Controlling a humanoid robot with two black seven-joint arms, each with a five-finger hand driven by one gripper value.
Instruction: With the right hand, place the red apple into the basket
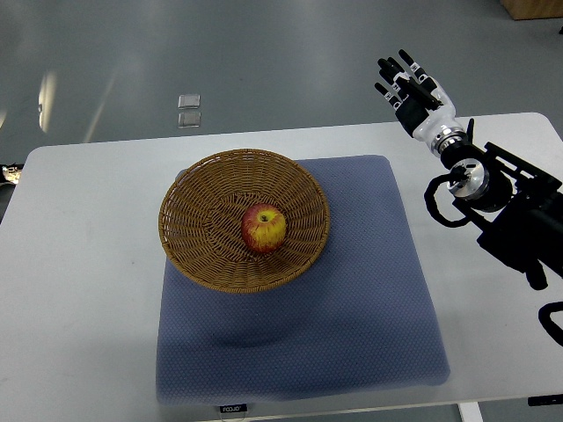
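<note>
**Apple in basket, right hand clear**

Nearest me is the blue mat, its front edge at the bottom of the top view, a small label on that edge too blurred to read. White table underneath is the biggest thing I see; the mat covers its middle. Wicker basket sits on the mat's far-left part, rim slightly overhanging the mat edge. Right arm comes in from the right edge, raised over the table's far-right corner. Right hand is well apart from the basket, fingers spread, holding nothing. Red apple rests in the basket's bottom, stem up, yellow-streaked.
</note>
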